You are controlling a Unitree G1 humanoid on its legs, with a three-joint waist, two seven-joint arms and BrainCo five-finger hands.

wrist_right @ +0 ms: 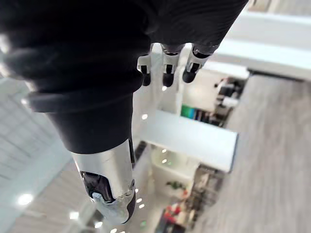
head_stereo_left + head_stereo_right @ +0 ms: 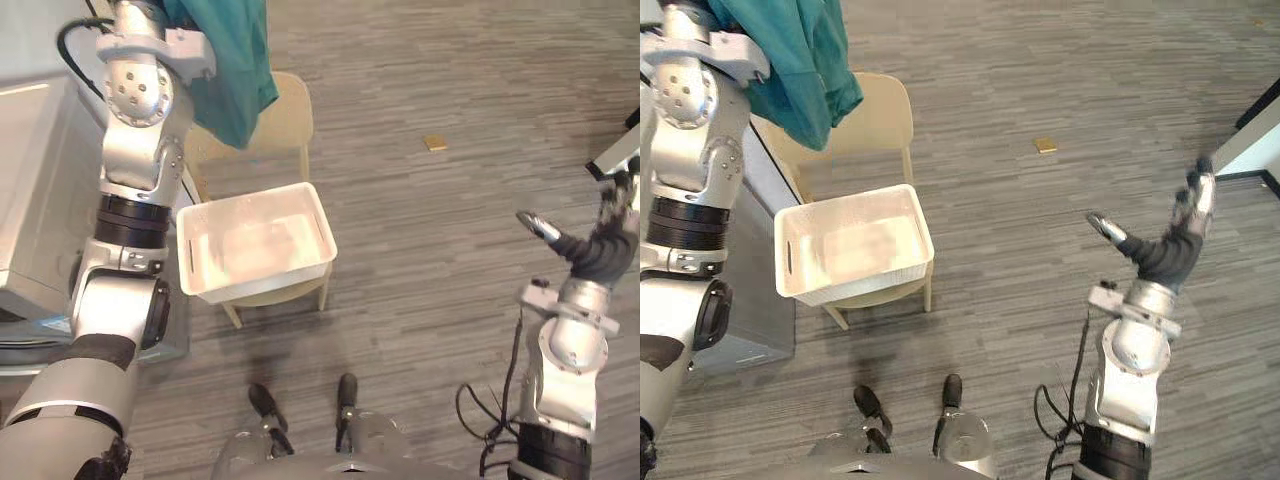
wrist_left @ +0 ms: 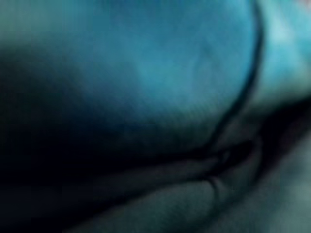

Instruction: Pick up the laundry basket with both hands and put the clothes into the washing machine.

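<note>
A white laundry basket point(image 2: 250, 200) stands empty on a pale wooden chair point(image 2: 287, 122). A teal garment point(image 2: 232, 62) hangs above the chair's back, beside the wrist of my raised left arm point(image 2: 140, 90). The cloth covers my left hand, and the teal garment point(image 3: 170, 73) lies right against the lens in the left wrist view. The washing machine point(image 2: 35, 190) stands at the far left, beside that arm. My right hand point(image 2: 1167, 255) is lifted well to the right of the basket, open and holding nothing, its fingers point(image 1: 167, 68) straight.
The chair and basket stand close against the machine's side. A small tan scrap point(image 2: 434, 143) lies on the grey plank floor beyond them. A white wall base point(image 2: 1252, 150) runs along the far right.
</note>
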